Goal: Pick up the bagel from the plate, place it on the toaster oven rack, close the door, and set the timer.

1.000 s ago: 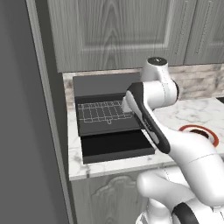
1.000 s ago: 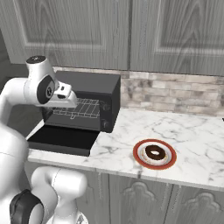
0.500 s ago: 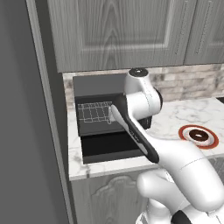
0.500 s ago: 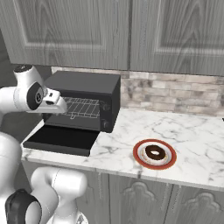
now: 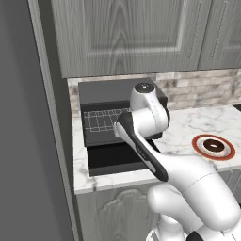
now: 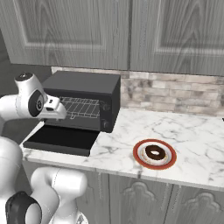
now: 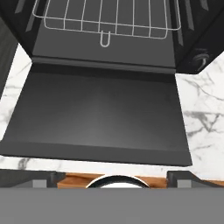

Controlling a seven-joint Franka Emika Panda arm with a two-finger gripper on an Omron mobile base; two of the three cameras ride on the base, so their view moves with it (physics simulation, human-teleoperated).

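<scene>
The bagel (image 6: 154, 152) lies on the plate (image 6: 141, 162) on the marble counter, well to the right of the oven; the bagel (image 5: 215, 145) and plate (image 5: 200, 149) also show in the left base view. The toaster oven rack (image 7: 107, 19) sits bare inside the black oven, its front loop (image 7: 104, 39) toward me. The door (image 7: 100, 118) lies folded down flat and open. My gripper (image 7: 112, 179) hovers above and in front of the door, open, with nothing between its fingers. In the right base view my gripper (image 6: 61, 114) is at the oven's left front.
The oven's knobs (image 6: 105, 107) sit on its right front panel. A dark tall wall (image 5: 23, 141) stands close on the oven's left. Grey cabinets (image 6: 127, 30) hang above, and a brick backsplash (image 6: 175, 94) runs behind the counter (image 6: 197, 131).
My arm has swung left, and the hand has drawn back and down from the oven mouth to over the open door. Bagel, plate and door have not moved.
</scene>
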